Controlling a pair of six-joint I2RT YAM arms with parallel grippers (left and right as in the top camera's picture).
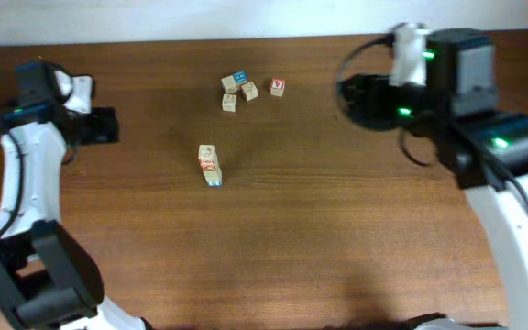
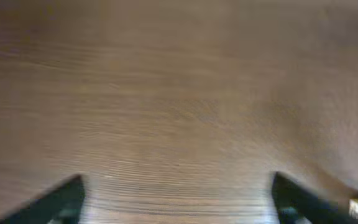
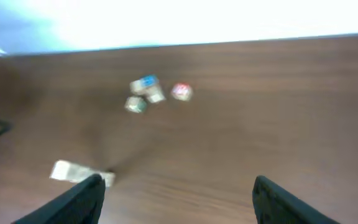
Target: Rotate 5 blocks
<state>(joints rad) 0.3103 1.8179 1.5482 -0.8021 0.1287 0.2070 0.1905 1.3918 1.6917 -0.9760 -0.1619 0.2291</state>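
Left fingers (image 2: 61,200) and right fingers (image 3: 76,202) spread wide, both empty.

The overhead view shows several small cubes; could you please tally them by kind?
Pale letter cubes: 5
Blue-topped cube: 1
Red V cube: 1
Total: 7

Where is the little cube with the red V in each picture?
Overhead: the red V cube sits near the top middle, at the right end of the small cluster.
Right wrist: it shows blurred in the upper middle, also at the cluster's right end.
Left wrist: not in it; mostly bare table.
Shared landmark: the blue-topped cube lies to its left in both views that show it.
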